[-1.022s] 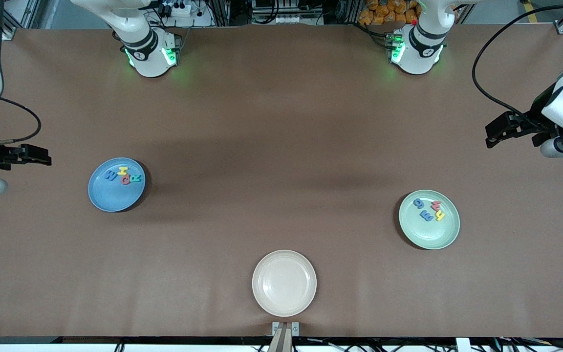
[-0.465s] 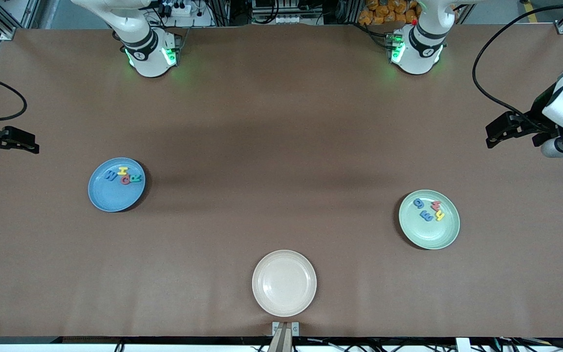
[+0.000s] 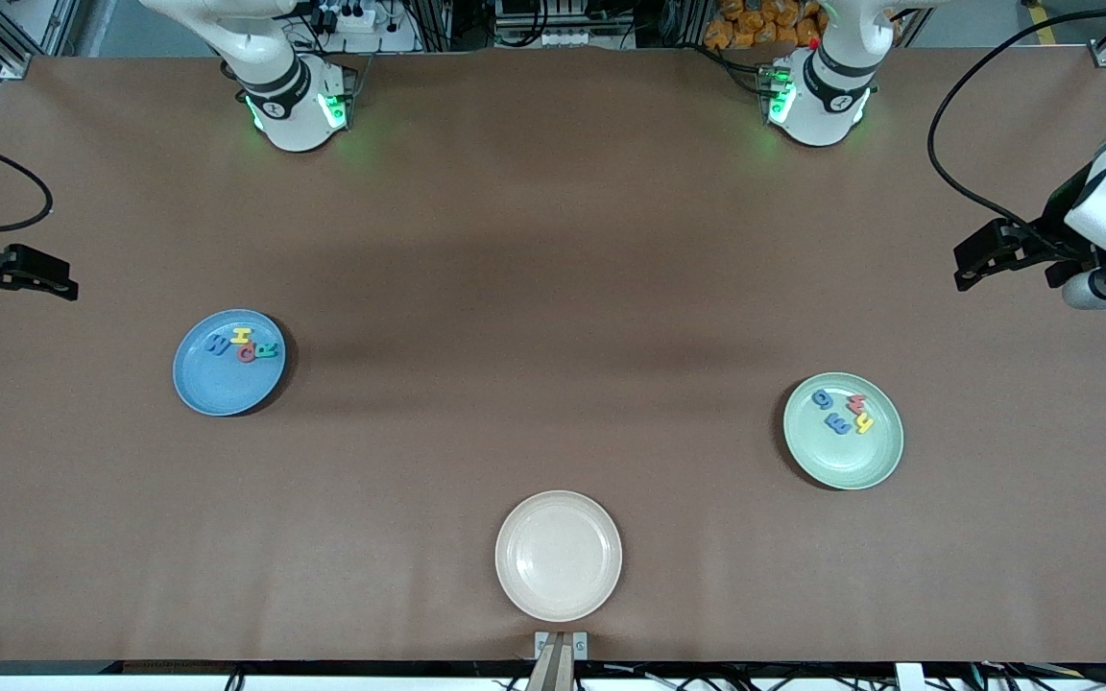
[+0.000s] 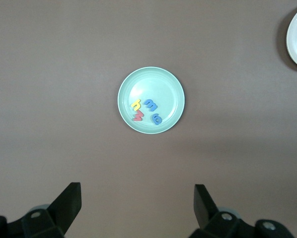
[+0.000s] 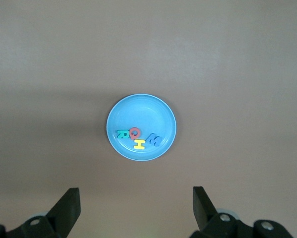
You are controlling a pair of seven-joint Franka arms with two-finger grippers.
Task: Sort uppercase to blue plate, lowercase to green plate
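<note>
- I see the blue plate (image 3: 228, 363) toward the right arm's end of the table, with the uppercase (image 3: 245, 346) set bunched in the part of its well farthest from the front camera: red Q (image 5: 135, 133), teal R (image 5: 122, 134), yellow H (image 5: 139, 144) and dark blue W (image 5: 154, 140), touching or nearly so.
- The green plate (image 3: 843, 431) sits toward the left arm's end; the lowercase (image 3: 842, 411) four lie close together inside it. From the front their shapes are hard to read; the left wrist view shows two blue, one yellow, one red.
- A cream plate (image 3: 558, 556) lies at 6 o'clock on the table, nearest the front camera, and is cut off at the left wrist view's edge.
- The right gripper (image 3: 68, 286) hangs over the table's edge at 9 o'clock, its arm mostly out of frame; fingers spread wide, holding nothing.
- The left gripper (image 3: 964, 272) waits over the table at 3 o'clock, fingers (image 4: 69, 203) likewise wide apart and empty.
</note>
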